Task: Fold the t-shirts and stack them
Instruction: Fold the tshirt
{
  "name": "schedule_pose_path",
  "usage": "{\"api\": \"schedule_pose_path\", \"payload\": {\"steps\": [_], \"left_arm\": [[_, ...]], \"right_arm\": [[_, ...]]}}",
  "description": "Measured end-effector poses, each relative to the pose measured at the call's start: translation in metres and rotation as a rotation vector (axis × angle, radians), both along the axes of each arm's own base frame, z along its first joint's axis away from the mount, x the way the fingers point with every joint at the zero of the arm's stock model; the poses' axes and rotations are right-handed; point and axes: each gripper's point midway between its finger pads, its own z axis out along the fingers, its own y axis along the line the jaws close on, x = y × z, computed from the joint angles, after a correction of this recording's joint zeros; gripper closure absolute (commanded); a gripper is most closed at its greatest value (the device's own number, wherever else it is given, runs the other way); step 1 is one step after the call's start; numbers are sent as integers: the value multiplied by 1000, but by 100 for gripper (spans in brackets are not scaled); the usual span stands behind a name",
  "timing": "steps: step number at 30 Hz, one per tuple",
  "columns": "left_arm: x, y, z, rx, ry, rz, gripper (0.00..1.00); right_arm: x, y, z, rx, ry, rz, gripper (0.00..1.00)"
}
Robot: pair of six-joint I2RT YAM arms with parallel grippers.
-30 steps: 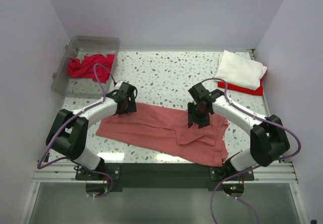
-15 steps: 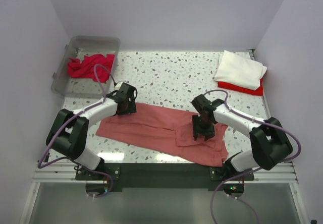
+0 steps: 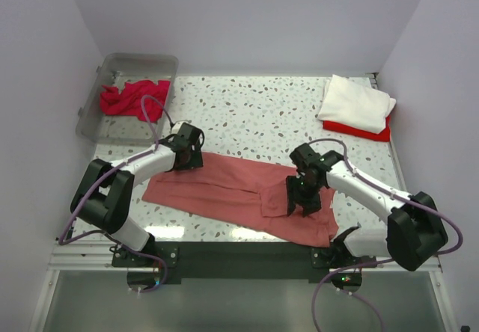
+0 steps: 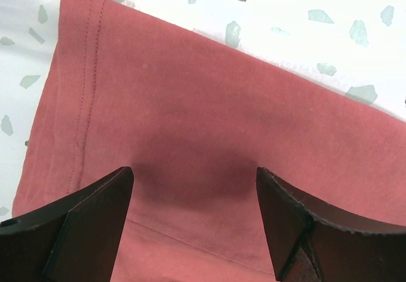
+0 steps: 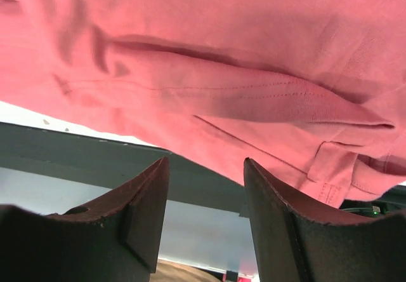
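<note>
Since the earlier frame, the right gripper (image 3: 301, 196) has travelled toward the near edge of the tabletop (image 3: 247, 108). From above, we now see it over the right part of the coral-red t-shirt (image 3: 217, 186), which lies along that edge. The left gripper (image 3: 185, 146) is at the shirt's far left hem.

At the left wrist, we see the jaws wide apart and empty over flat cloth (image 4: 190, 104).

At the right wrist, we see the jaws partly open, gripping nothing, above a fold (image 5: 222, 85).
</note>
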Motion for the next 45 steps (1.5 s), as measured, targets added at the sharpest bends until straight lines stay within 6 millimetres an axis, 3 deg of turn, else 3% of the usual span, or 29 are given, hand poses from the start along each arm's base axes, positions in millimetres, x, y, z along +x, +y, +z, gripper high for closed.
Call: {"api": "schedule_pose_path", "payload": {"steps": [7, 20, 26, 32, 38, 45], "left_arm": [[2, -2, 1, -10, -7, -3, 16], [1, -2, -1, -10, -6, -2, 14], [1, -2, -1, -9, -5, -2, 14], [1, -1, -1, -7, -4, -2, 14], [0, 0, -1, -1, 0, 0, 14], [-3, 2, -2, 9, 10, 2, 14]], "right_arm": [[23, 14, 14, 37, -68, -21, 47], [43, 29, -15, 8, -87, -6, 48], [40, 31, -30, -25, -86, 14, 51], [35, 30, -39, -48, -70, 16, 59], [33, 29, -40, -75, -78, 18, 84], [28, 28, -40, -98, -72, 29, 83]]}}
